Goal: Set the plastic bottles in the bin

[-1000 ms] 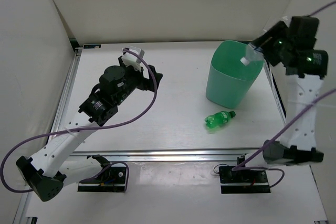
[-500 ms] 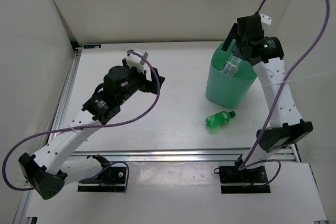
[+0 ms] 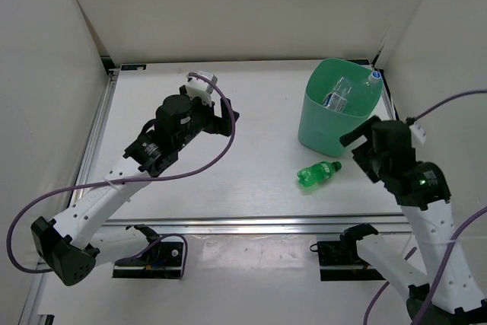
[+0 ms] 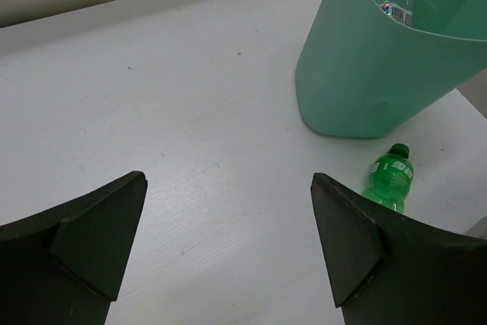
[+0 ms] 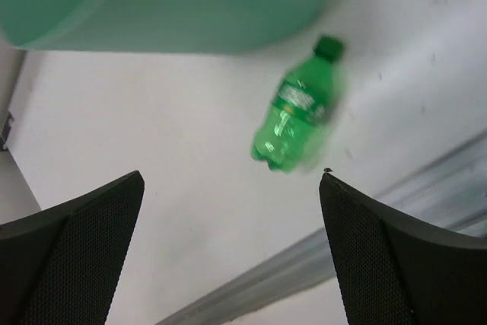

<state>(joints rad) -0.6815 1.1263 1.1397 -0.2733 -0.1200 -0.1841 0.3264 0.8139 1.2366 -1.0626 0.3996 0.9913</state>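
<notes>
the bin (image 3: pixel 326 132) stands upright toward the far right of the surface (image 3: pixel 251 150), its mouth open to the top so bottles can simply be dropped in. clear bottles (image 3: pixel 337 95) already lie inside, one leaning with its blue cap against the bin's far right rim corner; their exact count is hard to tell. the one item outside is the green bottle (image 3: pixel 318 174), lying on its side on the surface just in front of the bin's base, cap toward the bin and apart from its wall. the right end effector (image 3: pixel 354 154) hangs released and empty in front of the bin and to its right, jaws spread wide and aimed at the green bottle, which its wrist view frames between the fingers, likely to line up the last pick. the left end effector (image 3: pixel 226 116) is also released and holds nothing, well to the left of the bin, out of the way. room is fair: bare surface lies left of the bin and around the bottle, but the metal rail (image 3: pixel 266 222) at the near edge runs not far in front of the bin, and the side wall (image 3: pixel 441 51) stands close on the bin's right, so a reach from the front looks cleanest.
</notes>
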